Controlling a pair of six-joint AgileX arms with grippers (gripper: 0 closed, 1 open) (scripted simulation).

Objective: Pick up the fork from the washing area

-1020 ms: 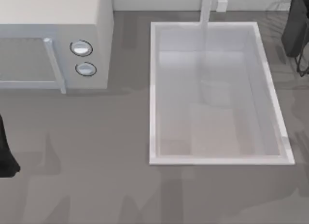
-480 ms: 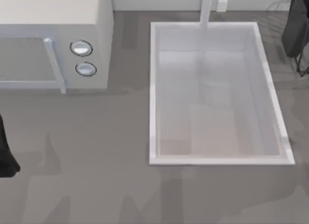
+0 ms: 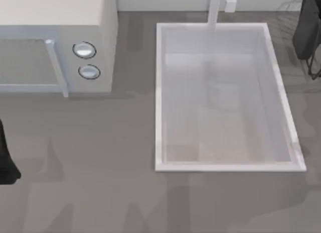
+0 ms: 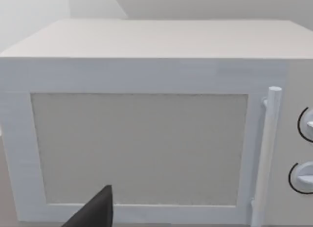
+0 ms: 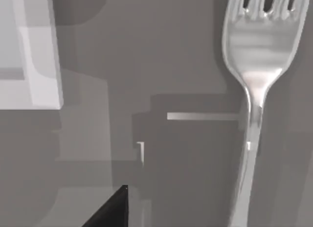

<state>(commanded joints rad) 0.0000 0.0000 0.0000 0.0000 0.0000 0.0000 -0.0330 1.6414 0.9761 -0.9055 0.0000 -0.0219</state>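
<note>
The fork (image 5: 254, 90) lies on grey surface beside the sink basin (image 3: 160, 92) rim, under the right gripper (image 3: 306, 32), its handle running toward the wrist; whether that gripper's fingers are parted cannot be told. The left gripper (image 3: 7, 162) is parked facing the microwave (image 4: 146, 114).

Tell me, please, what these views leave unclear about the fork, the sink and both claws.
- Fork: right wrist view, tine tips and handle end cut by the edges.
- Sink basin: top view, floor washed out; no fork discernible.
- Right claw, left claw: wrist views show one dark tip each; opening unreadable.
</note>
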